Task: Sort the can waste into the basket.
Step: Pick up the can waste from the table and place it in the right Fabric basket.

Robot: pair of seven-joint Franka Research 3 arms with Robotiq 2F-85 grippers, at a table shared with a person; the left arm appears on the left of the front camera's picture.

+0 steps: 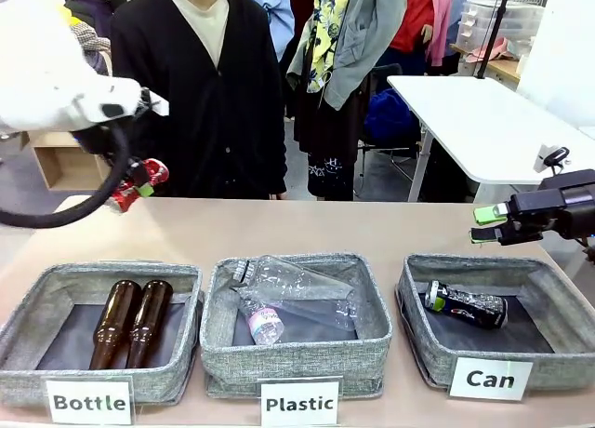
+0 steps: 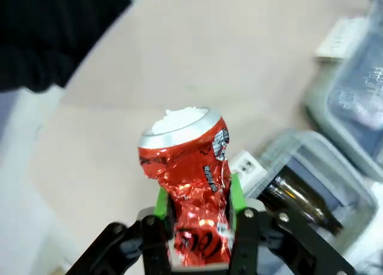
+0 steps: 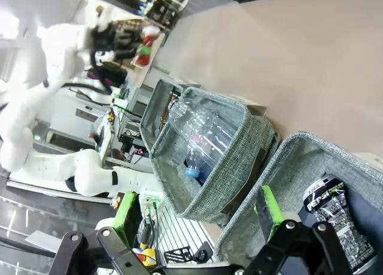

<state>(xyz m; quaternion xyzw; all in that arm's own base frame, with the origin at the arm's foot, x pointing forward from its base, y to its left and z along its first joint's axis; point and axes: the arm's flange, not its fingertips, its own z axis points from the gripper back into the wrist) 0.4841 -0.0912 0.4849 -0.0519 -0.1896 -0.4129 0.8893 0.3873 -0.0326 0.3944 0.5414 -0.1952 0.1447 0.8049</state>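
On worktop point(image 1: 279, 225): three grey woven baskets, labelled.
Can basket point(image 1: 548, 354): holds black can point(image 1: 465, 305), lying sideways.
Left end effector point(image 2: 200, 218): pinching crushed red can point(image 2: 191, 173), raised over far-left worktop; wrist view shows silver top.
Right end effector point(image 1: 490, 223): spread, above Can basket.

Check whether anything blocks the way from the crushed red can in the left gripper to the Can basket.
Nothing solid blocks it. The left gripper holds the red can above the table's far left; the Can basket sits far right, past the Bottle basket and Plastic basket. The open right gripper hovers beside the Can basket's far edge.
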